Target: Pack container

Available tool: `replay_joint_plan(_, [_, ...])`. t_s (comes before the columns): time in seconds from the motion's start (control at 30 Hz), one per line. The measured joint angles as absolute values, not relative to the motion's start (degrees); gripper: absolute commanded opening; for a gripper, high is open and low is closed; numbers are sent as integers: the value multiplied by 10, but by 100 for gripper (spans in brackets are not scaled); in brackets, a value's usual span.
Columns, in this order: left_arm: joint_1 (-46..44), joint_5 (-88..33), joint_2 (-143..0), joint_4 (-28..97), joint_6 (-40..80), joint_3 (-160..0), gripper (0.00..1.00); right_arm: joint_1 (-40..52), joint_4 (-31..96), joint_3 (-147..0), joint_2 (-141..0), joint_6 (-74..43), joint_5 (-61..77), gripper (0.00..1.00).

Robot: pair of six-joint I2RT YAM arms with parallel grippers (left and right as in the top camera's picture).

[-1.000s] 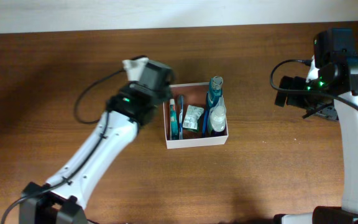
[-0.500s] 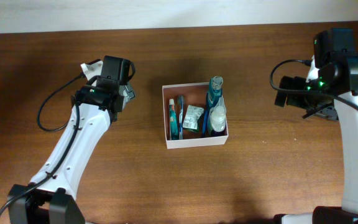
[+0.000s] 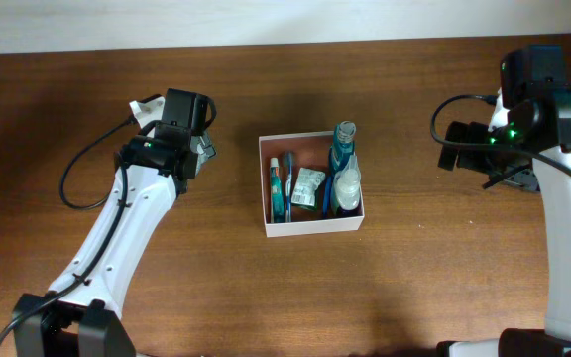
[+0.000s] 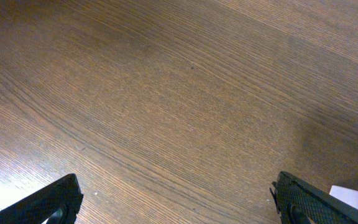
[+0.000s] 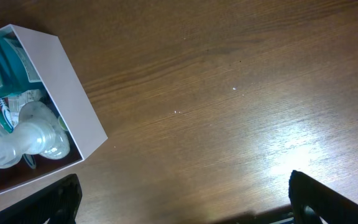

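Note:
The container [image 3: 315,226], a shallow white-walled box with a reddish-brown inside, sits mid-table. In it lie a teal bottle [image 3: 343,149], a clear bottle [image 3: 346,186], a blue toothbrush pack [image 3: 282,193] and a small sachet [image 3: 308,186]. My left gripper [image 3: 204,149] hovers to the left of the box, apart from it, open and empty; its wrist view [image 4: 179,208] shows bare wood between the fingertips [image 4: 58,200]. My right gripper [image 3: 452,146] is well to the right, open and empty [image 5: 185,205]. The right wrist view shows the container's white wall [image 5: 67,93] and the clear bottle [image 5: 27,134].
A white corner [image 4: 356,196], probably the container's, shows at the lower right of the left wrist view. Brown wooden tabletop [image 3: 414,278] surrounds the box. A pale wall edge [image 3: 266,20] runs along the back.
The left arm has drawn back leftward from the container's left wall and now holds still. The right arm and the box contents have not moved.

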State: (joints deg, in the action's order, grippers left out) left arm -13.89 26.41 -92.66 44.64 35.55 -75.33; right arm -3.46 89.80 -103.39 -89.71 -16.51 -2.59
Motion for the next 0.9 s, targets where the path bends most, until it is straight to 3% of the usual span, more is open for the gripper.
replay_joint_plan(0.57, [-139, 264, -927, 447, 356, -753, 99, -35, 898, -1034, -886, -165, -26, 98])
replay_joint_plan(0.9, [-139, 264, -927, 448, 356, -753, 99, -35, 898, -1034, -696, -165, -26, 98])
